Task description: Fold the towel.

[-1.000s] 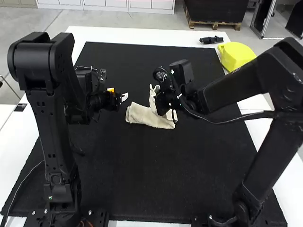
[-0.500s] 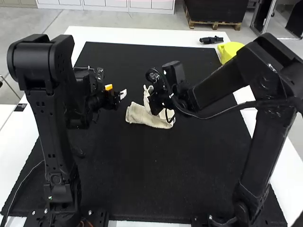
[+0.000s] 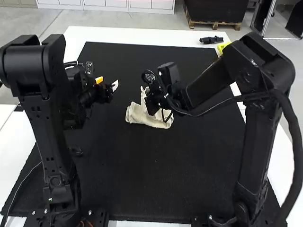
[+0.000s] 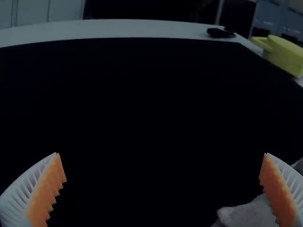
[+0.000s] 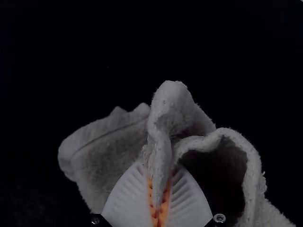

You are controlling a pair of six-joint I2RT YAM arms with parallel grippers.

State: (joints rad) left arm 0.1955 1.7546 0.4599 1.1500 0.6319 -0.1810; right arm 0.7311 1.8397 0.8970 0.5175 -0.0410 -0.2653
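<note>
Cream towel (image 3: 137,115), fuzzy and rumpled, one part upright in a peak, on black mat (image 3: 156,179).

Bright high view, both wrist views dim and murky

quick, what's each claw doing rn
Left claw: open, holding nothing.
Right claw: closed on a pinched-up fold of the towel.

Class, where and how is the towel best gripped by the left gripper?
Probably at the towel's end nearest the left gripper, coming from the left arm's side: that end lies low on the mat, clear of the right gripper, which pinches a raised fold.
</note>
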